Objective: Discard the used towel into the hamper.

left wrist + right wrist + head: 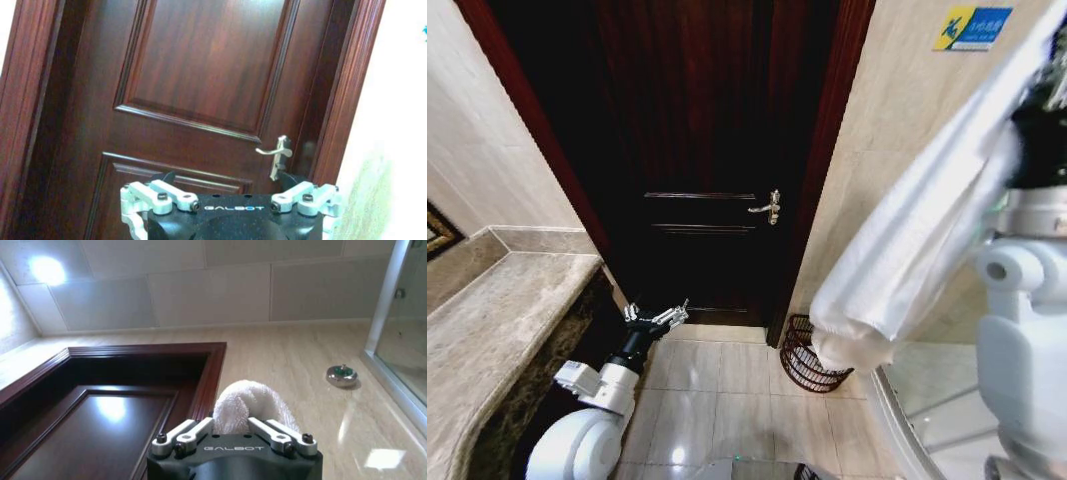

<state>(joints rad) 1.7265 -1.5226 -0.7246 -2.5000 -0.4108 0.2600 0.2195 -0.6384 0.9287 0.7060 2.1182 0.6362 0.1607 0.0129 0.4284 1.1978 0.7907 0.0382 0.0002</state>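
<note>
The white towel [907, 250] hangs in a long fold from my raised right gripper [233, 427], which is shut on the towel's [250, 402] bunched top. In the head view the right arm [1027, 300] stands at the right edge and the towel's lower end dangles in front of the hamper's right side. The hamper [805, 360] is a dark reddish-brown wire basket standing on the floor tiles beside the door frame. My left gripper [655, 316] is low at the left, open and holding nothing, pointing toward the door; the left wrist view shows its fingers [157, 194] spread apart.
A dark wooden door [697, 150] with a metal handle [767, 208] is closed straight ahead. A stone counter [487, 330] runs along the left. A glass shower edge [907, 400] curves at the lower right. Light floor tiles [717, 400] lie between counter and hamper.
</note>
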